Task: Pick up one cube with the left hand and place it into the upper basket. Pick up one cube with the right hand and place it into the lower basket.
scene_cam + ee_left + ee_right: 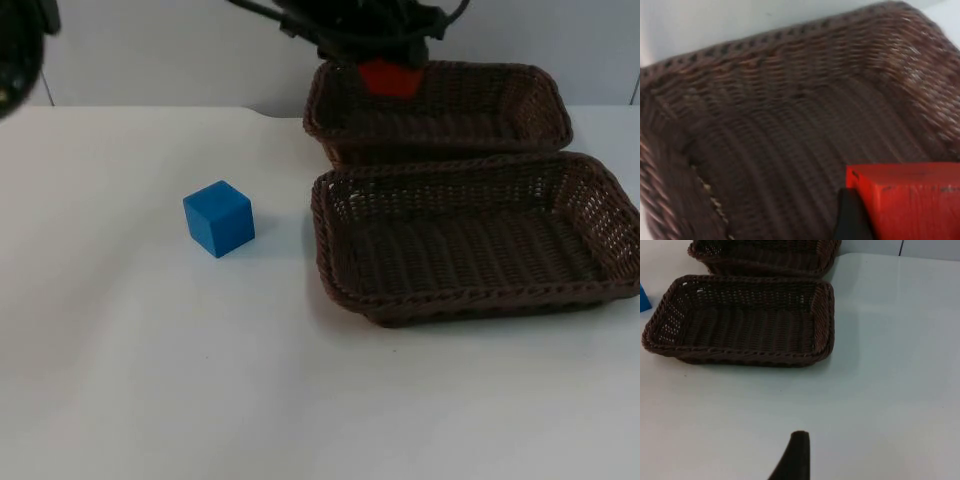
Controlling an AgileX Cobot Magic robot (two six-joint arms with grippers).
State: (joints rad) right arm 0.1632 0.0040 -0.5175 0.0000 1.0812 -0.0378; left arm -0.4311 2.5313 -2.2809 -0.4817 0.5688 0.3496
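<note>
Two cubes: I am seeing one red and one blue, well apart from each other.
Red cube [389, 77]: it is hanging over the back left part of the upper basket [520, 135], held in the left gripper [385, 68]; in the left wrist view the cube [912, 200] is sitting against a black fingertip [850, 217] with the woven basket floor [790, 135] below it.
Left gripper: its fingers are closing on the red cube, I think, though from the top view the arm is covering most of the grip; whether the cube is touching the basket floor I cannot tell.
Blue cube [218, 218]: it is sitting on the white table [150, 380], to the left of the lower basket [480, 300] and apart from it; one corner is turning toward the camera. I am also catching a sliver of it [644, 299] in the right wrist view.
Baskets: both are dark brown wicker, lying side by side with their long rims touching or nearly so; the lower basket [745, 355] is showing a bare woven floor.
Right gripper: I am watching one black fingertip [795, 455] hovering over bare table [890, 365], well short of the lower basket; I cannot tell how wide its fingers are standing. This arm is waiting.
</note>
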